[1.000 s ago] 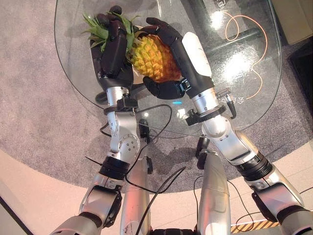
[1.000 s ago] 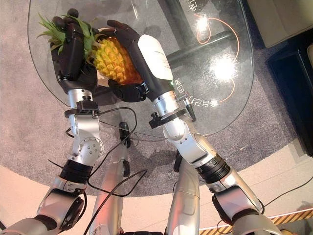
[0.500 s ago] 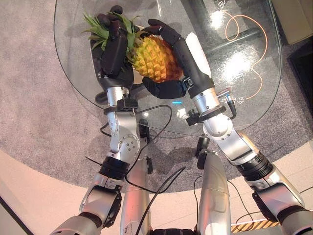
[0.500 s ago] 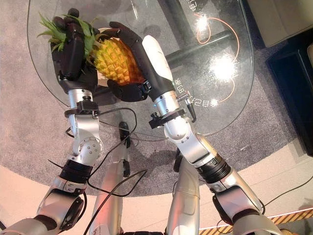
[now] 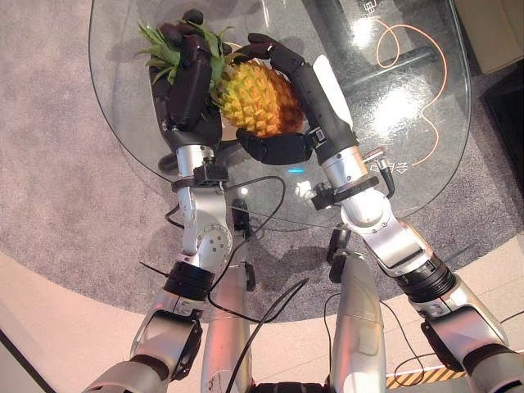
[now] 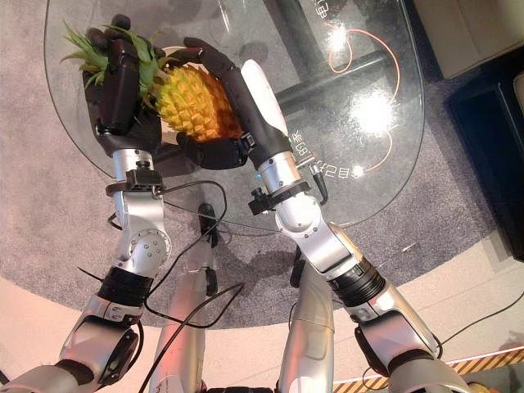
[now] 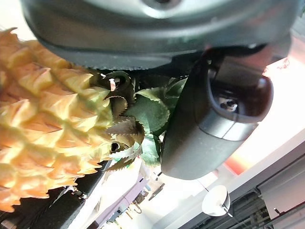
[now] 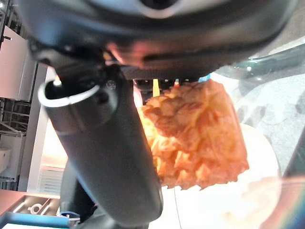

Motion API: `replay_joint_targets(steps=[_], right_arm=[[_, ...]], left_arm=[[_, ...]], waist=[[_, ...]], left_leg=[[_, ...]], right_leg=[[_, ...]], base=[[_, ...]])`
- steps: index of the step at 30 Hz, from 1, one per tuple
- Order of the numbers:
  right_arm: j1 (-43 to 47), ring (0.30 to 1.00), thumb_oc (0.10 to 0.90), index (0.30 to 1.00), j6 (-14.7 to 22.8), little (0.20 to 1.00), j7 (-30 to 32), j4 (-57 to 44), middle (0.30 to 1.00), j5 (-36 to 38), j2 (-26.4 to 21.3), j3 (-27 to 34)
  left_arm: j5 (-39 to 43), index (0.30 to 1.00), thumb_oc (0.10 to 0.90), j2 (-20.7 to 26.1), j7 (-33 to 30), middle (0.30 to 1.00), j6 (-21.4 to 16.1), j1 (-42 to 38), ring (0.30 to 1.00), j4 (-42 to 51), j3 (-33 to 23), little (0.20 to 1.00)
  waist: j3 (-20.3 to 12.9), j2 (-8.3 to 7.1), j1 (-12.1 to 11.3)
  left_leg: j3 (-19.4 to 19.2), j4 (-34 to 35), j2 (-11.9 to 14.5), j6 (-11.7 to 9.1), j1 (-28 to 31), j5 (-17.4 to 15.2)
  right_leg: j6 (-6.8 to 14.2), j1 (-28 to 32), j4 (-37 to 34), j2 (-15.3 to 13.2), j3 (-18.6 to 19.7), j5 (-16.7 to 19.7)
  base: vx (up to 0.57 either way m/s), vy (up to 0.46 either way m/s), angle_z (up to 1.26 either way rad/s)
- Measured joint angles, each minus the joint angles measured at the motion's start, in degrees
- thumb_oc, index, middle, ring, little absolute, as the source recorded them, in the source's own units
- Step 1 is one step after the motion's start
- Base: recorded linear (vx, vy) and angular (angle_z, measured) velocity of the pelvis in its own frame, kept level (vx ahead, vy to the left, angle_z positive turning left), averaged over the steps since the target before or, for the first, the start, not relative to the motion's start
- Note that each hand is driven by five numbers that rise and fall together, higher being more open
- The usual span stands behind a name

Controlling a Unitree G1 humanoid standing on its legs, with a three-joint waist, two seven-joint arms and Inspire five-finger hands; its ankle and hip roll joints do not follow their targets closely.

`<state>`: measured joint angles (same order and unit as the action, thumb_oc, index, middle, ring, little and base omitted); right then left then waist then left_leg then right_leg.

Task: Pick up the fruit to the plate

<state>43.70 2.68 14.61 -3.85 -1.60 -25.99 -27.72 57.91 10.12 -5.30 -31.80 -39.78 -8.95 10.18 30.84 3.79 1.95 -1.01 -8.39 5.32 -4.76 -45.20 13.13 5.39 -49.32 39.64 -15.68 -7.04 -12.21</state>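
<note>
A yellow-orange pineapple (image 5: 255, 98) with a green crown is held between both hands over the round glass table (image 5: 409, 123). My left hand (image 5: 190, 90) is curled round the leafy crown (image 7: 152, 109), its thumb (image 7: 209, 119) beside the leaves. My right hand (image 5: 307, 90) wraps the fruit's body, fingers over the far side and thumb (image 5: 270, 147) under the near side. In the right wrist view the pineapple (image 8: 195, 133) hangs past the thumb (image 8: 105, 157), above a white plate (image 8: 262, 157).
An orange cable loop (image 5: 438, 57) shows through the glass at the right. Grey carpet (image 5: 65, 164) surrounds the table. A dark cabinet (image 5: 509, 106) and a beige box (image 5: 491, 33) stand at the right edge.
My right wrist has turned a little, and the pineapple has shifted slightly farther away. The left hand has kept its hold on the crown.
</note>
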Motion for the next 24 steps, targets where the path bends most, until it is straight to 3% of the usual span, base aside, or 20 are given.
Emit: replay_joint_targets(steps=[20,24], right_arm=[[-0.02,0.900,0.800,0.900,0.00,0.900,-0.98,-0.01,0.900,0.80,0.06,0.65],[-0.03,0.900,0.800,0.900,-0.12,0.900,-0.98,-0.01,0.900,0.78,0.06,0.65]], left_arm=[[1.78,0.300,0.100,0.00,1.46,0.300,0.00,0.05,0.300,-0.08,0.00,0.200],[-0.89,0.300,0.100,-0.05,-0.57,0.300,-0.20,-0.09,0.300,-0.07,0.08,0.200]], waist=[[-0.01,-0.04,0.06],[-0.01,-0.05,0.03]], left_leg=[[0.01,0.02,0.02,0.00,0.00,0.00],[0.01,0.04,0.02,-0.01,0.00,0.01]], right_leg=[[0.00,0.02,-0.04,0.01,-0.04,0.00],[0.00,0.03,-0.07,0.01,-0.05,0.00]], base=[[0.00,0.000,0.00],[0.00,0.000,0.00]])
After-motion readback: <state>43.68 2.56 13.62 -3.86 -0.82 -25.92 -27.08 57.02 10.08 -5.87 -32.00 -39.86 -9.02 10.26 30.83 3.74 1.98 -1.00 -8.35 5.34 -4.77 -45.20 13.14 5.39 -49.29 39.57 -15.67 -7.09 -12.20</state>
